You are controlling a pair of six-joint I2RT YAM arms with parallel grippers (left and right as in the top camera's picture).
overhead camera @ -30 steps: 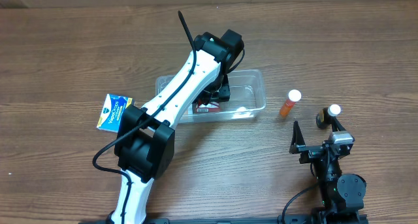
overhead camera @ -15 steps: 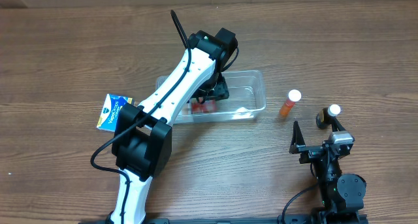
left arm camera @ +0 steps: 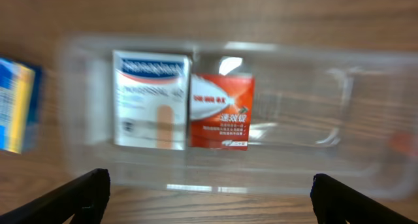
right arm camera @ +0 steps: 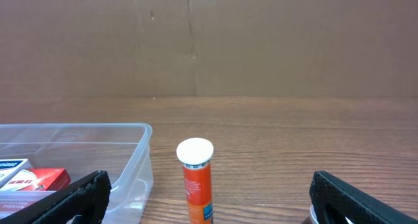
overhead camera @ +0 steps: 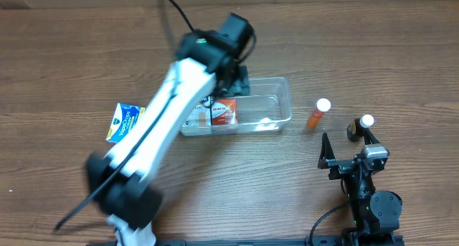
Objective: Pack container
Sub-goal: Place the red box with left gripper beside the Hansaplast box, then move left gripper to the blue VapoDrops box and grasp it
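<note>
The clear container lies mid-table. Inside it a white plaster box and a red box lie flat side by side at its left end. My left gripper is open and empty above the container's far rim; the arm is blurred. In the left wrist view the container holds the white box and the red box, with my open fingers apart above it. My right gripper is open and empty, raised well above the table at the front right.
A blue box lies on the table left of the container. An orange tube with a white cap stands right of it, also in the right wrist view. A dark bottle stands beside my right gripper.
My left gripper has lifted out of the container and drawn back, leaving the red box inside next to the white box. The arm swung left. The right arm has not moved.
</note>
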